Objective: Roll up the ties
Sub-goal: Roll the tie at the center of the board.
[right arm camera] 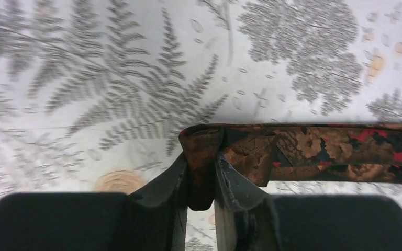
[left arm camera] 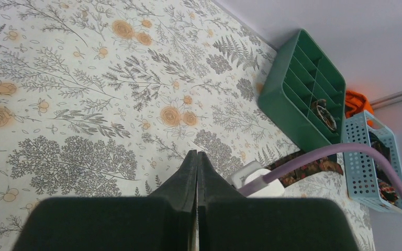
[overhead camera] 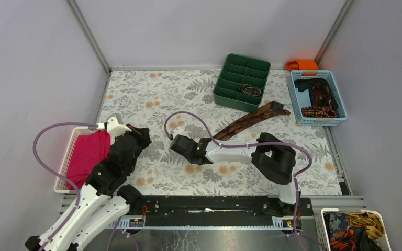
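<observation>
While right pincer (right arm camera: pixel 201 163) nips it, tie (overhead camera: pixel 251 119) points far-right

Centre-left: the bench (overhead camera: pixel 152 94) lies bare, so you pass freely.
Back right: green tray (overhead camera: pixel 241 81) and blue basket (overhead camera: pixel 316 97) leave you a narrow gap.
Centre-right: the tie (overhead camera: pixel 246 119) slants just before the tray.
Left edge: a white basket (overhead camera: pixel 65 162) bars you.

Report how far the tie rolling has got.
Done: one coil, seemingly a rolled tie, sits in the green tray. In hand: the right gripper pinches one end of the brown tie; the rest lies flat. Remaining: rolling it, plus ties in the blue basket.
</observation>
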Available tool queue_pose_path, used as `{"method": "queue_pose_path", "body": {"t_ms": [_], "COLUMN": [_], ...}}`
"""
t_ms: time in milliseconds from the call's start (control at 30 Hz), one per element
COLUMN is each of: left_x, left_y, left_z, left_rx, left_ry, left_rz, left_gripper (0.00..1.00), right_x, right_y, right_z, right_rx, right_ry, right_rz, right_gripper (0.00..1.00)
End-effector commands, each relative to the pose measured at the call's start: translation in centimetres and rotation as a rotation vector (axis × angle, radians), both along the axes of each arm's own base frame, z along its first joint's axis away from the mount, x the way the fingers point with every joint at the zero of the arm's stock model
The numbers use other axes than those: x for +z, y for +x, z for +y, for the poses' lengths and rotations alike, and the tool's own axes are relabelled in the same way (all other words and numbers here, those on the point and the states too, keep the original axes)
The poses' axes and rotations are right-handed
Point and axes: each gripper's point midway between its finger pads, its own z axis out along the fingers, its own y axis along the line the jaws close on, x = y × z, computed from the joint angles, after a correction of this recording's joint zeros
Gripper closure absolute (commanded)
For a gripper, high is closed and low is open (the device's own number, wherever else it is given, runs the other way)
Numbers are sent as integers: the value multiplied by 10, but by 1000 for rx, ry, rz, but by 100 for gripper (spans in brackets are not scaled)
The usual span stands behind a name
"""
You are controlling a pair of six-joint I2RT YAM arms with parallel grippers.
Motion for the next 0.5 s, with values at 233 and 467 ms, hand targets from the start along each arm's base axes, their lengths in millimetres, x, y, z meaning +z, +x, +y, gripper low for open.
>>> {"method": "queue_pose_path", "body": {"t_ms": [233, 467], "left_x": [-1, -5], "left_y": [5, 14], "left_z": [-2, -19], "left_rx": [2, -54], "left_ry": [28, 26], "left_rz": [14, 19], "left_gripper": [100, 100], "right_x": [27, 47], "right_y": [-48, -41], "right_z": [59, 59], "right_rx": [64, 74], "right_ry": [481, 758], "right_rz": [458, 644], "right_gripper": [79, 80]}}
